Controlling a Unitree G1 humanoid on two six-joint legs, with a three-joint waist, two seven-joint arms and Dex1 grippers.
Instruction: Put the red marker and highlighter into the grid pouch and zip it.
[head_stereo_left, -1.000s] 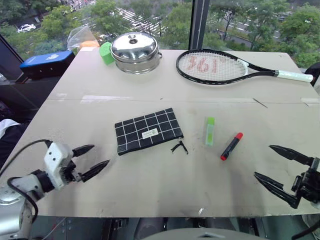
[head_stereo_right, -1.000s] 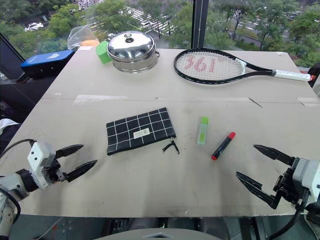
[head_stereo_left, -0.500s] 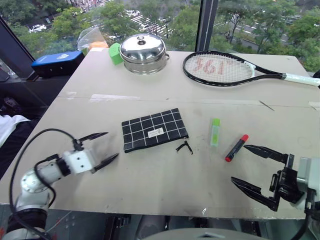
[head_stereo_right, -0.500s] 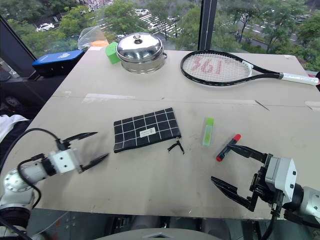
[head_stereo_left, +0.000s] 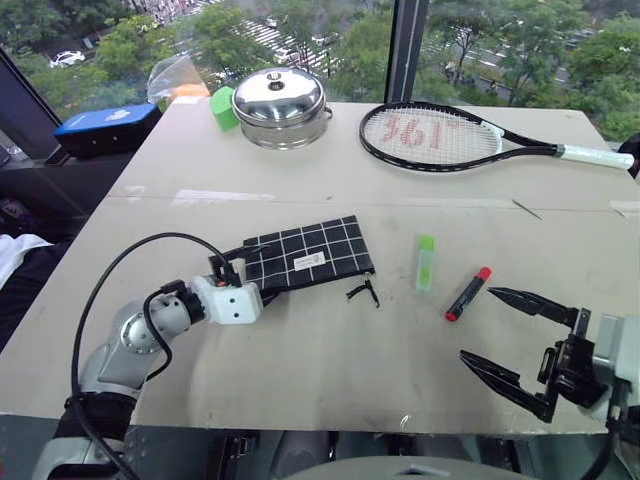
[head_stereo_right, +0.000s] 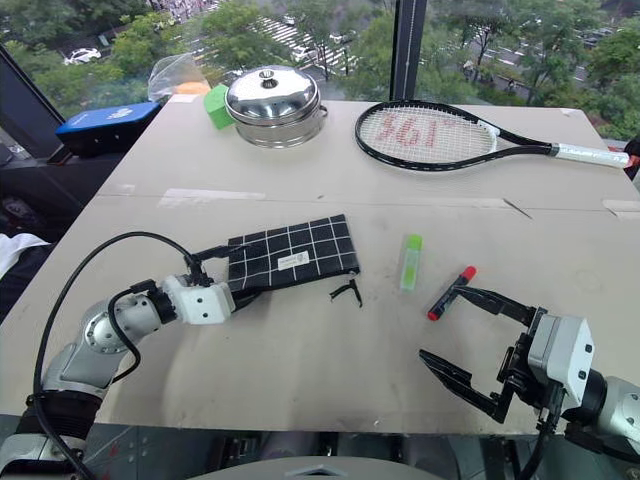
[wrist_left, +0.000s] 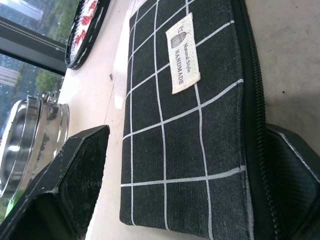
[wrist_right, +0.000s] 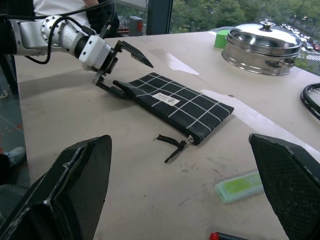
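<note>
A steel pot (head_stereo_left: 277, 104), a green block (head_stereo_left: 221, 105) and a racket (head_stereo_left: 440, 137) marked "361" are parked at the far side of the table (head_stereo_left: 330, 370), well clear of the work. The pouch (head_stereo_left: 310, 255) lies mid-table, label reading "Natural Style HANDMADE". The left gripper (wrist_right: 122, 70) has been swung in since a second ago and is now spread wide around the pouch's left end (nothing grasped). The highlighter (head_stereo_left: 425, 262) and marker (head_stereo_left: 467, 294) lie to its right, near the empty, wide-open right gripper (head_stereo_left: 505, 335).
</note>
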